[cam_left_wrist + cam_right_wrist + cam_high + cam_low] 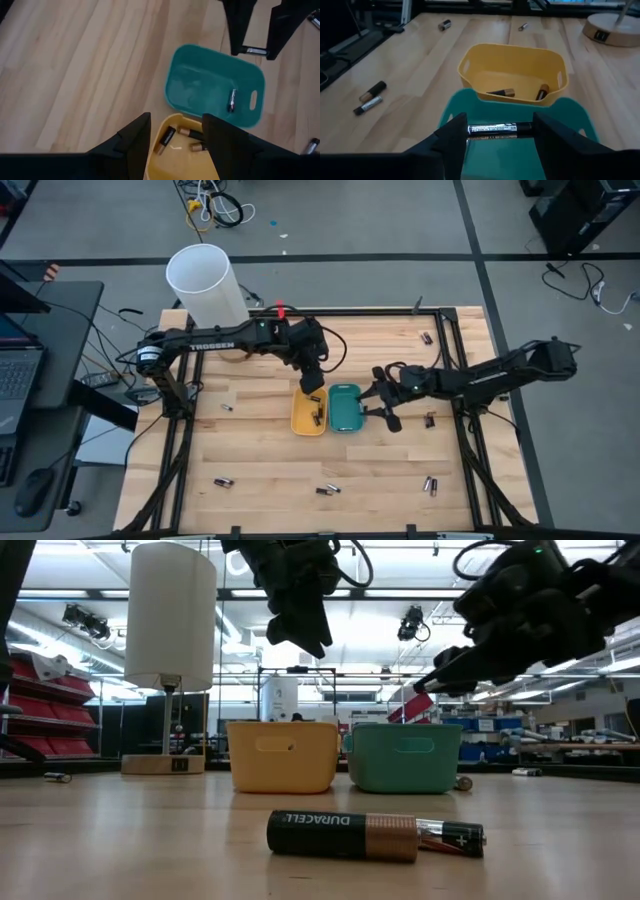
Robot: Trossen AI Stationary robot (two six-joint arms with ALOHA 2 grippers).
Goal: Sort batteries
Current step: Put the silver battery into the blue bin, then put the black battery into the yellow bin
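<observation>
Nearest the low camera, a Duracell battery [343, 836] is lying sideways on the counter [120, 830], while a slim battery [500, 129] is being gripped crosswise between the right end effector's [500, 131] part-open fingers above the teal tray [346, 408], where one cell [232, 100] is lying, and the left end effector [175, 131], part-open and empty, is being held over the yellow tray [307, 416], where several batteries [190, 133] are lying.

I see pale matt wood tabletop [260, 460], smooth plastic yellow tray [305, 420] and teal tray [345, 412], glossy metal-ended batteries [375, 835].

A white lamp [205, 283] stands at the wooden table's [260, 455] far edge, laptop [20, 375] alongside.
</observation>
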